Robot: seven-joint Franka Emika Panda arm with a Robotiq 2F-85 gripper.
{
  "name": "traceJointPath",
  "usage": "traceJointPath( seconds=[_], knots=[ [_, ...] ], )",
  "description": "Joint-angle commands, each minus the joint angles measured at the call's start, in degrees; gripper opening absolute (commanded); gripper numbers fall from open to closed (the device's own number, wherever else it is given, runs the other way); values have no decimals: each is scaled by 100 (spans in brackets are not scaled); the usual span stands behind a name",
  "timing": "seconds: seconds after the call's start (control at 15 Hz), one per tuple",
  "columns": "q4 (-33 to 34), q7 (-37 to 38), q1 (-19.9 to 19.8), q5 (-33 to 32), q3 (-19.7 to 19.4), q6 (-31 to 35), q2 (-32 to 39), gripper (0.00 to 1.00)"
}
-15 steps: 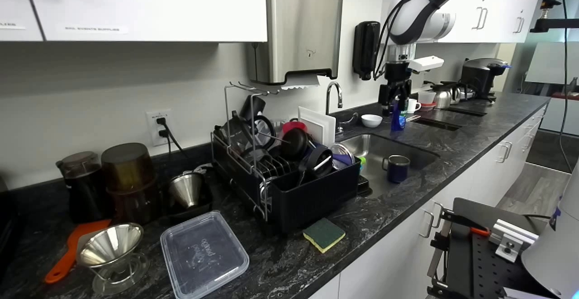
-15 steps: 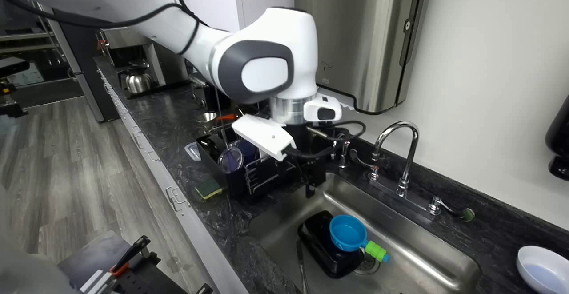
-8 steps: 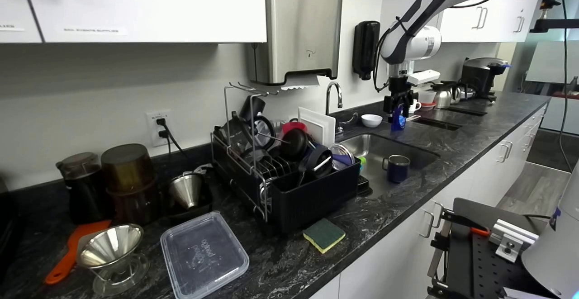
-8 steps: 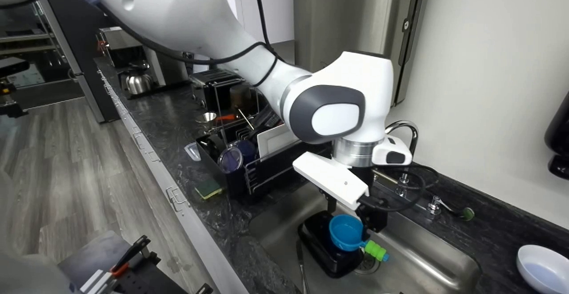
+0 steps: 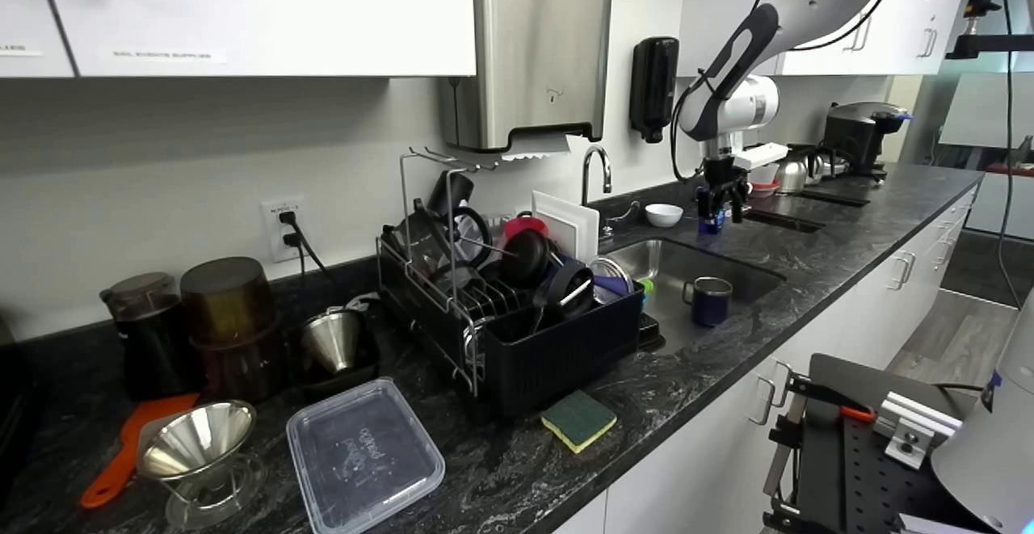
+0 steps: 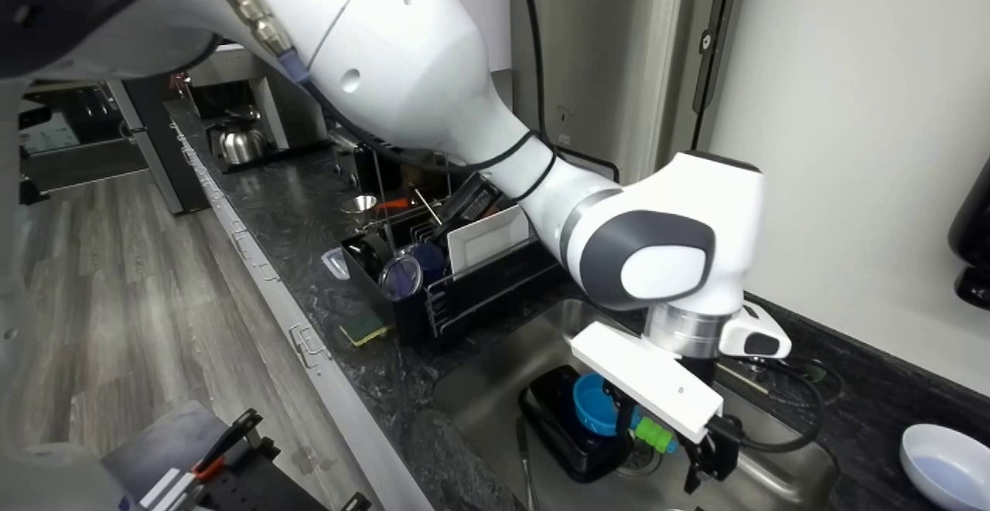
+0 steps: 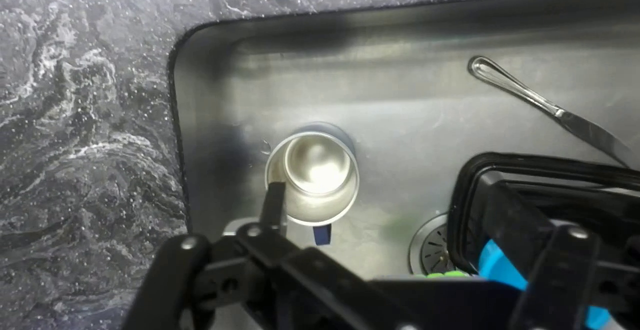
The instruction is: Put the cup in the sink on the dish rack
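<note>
Dark counter (image 5: 485, 477) holds most of the stuff, spread along its length. White arm (image 6: 418, 70) reaches over the steel sink (image 7: 400, 130) in both exterior views. Black dish rack (image 5: 565, 356) stands on the counter just beside the sink, crowded with dark kitchenware (image 5: 529, 258) and a leaning white plate or board (image 5: 568, 225). Chrome faucet (image 5: 607, 182) at the sink's back edge. The claw (image 7: 387, 194) hangs over the sink, released, jaws wide apart. Black container (image 6: 557, 426) in the sink, overlapping the drain (image 7: 434, 245); one jaw blocks part of it in the wrist view. Blue bottle (image 5: 711, 227) by the sink, partly hidden behind the claw. White bowl (image 6: 943, 465) on the counter near the sink. Blue pan (image 6: 592, 399) with green handle sits on the black container, partly hidden by a jaw in an exterior view.

Dark blue cup (image 7: 315, 170), steel inside, upright in the sink near one end, handle toward the bottom of the wrist view. The other jaw covers a bit of its rim there, but an exterior view shows the claw above the cup, a gap between.

Green-and-yellow sponge (image 5: 579, 421) on the counter in front of the dish rack. Steel knife (image 7: 520, 90) flat in the sink, well apart from the cup, blade end at the black container's rim; contact unclear. Silvery curved edge (image 7: 242, 224) just beside the cup, mostly behind a jaw, cannot tell what it belongs to.
</note>
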Motion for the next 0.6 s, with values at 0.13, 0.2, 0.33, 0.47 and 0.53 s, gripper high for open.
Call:
traceJointPath(
  seconds=[0.13, 0.2, 0.33, 0.47, 0.53],
  knots=[
    [173, 71, -248, -85, 142, -39, 248, 100],
    [179, 72, -244, -84, 145, -39, 236, 100],
    [179, 84, -221, -77, 171, -43, 182, 100],
    [174, 85, -232, -76, 169, -43, 179, 100],
    [173, 85, -231, -76, 169, -43, 179, 100]
  ],
)
